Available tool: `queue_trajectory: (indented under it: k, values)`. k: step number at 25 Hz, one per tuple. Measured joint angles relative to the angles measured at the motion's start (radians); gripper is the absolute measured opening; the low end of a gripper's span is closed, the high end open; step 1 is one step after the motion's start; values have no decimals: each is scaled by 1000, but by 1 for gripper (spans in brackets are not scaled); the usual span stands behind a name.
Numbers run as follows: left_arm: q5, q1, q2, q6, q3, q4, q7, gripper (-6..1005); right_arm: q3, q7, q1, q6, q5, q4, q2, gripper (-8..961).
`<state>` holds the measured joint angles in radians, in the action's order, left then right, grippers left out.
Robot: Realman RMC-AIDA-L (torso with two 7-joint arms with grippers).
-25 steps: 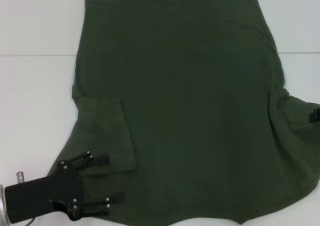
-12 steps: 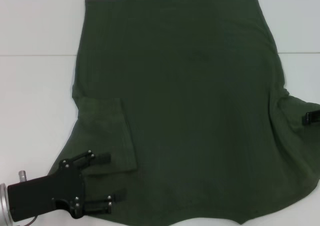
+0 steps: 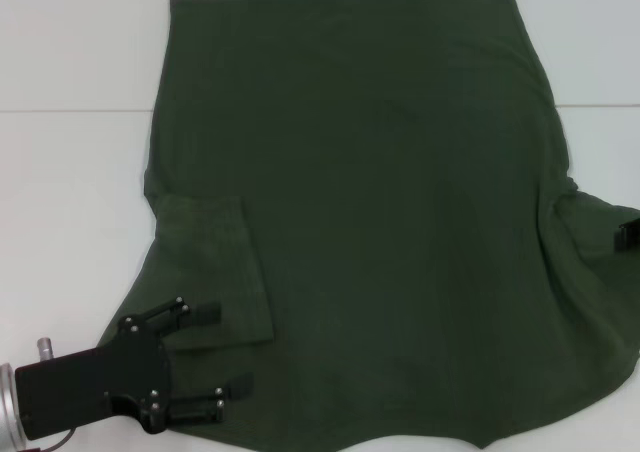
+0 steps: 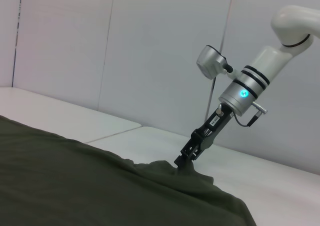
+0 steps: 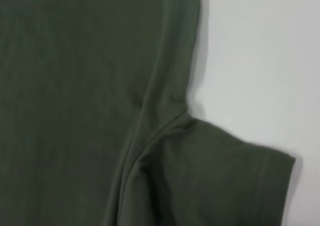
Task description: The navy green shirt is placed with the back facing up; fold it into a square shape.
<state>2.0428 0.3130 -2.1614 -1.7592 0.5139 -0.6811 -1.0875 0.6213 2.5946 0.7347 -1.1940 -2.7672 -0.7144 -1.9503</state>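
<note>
**With One Sleeve Folded, Square Up the Other Side**

While the dark green shirt [image 3: 370,212] lies spread back-up on the white table [image 3: 70,172], covering most of it, only its left sleeve [image 3: 215,272] is folded in over the body. Your left gripper [image 3: 228,350] hovers above the table at the near left shoulder, fingers spread wide and holding nothing. Your right gripper [image 4: 184,157] has come to the right sleeve [image 5: 225,181], where the cloth rises in a small peak at its tip; I judge it still closing on that cloth, though the jaws are not plainly shown. Confirm the pinch first. Lift only enough to clear the table, carry the sleeve inward, and lay it flat to mirror the left fold. Watch the drag wrinkles near the right armpit.
</note>
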Motion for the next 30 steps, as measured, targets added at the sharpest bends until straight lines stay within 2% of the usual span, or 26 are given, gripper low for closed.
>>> queue_trajectory:
  k: [4,12,17,22,27,30]
  values:
    - [-3,0,1,0,0,0,-3,950,0,0,0,1,0,0,1,526]
    - [-5,0,2,0,0,0,-3,950,0,1,0,-3,-1,0,1,302]
    - [-5,0,2,0,-1,0,-4,950,0,-3,-2,-3,-1,-5,2,70]
    - [-5,0,2,0,-3,0,-6,950,-8,-6,-12,-4,4,-15,9,37]
    - [-5,-2,2,-2,-11,0,-9,950,-51,-8,-45,-14,22,-64,29,52]
    - [-4,-5,2,-2,-12,0,-17,950,-65,-9,-84,-50,99,-122,43,60]
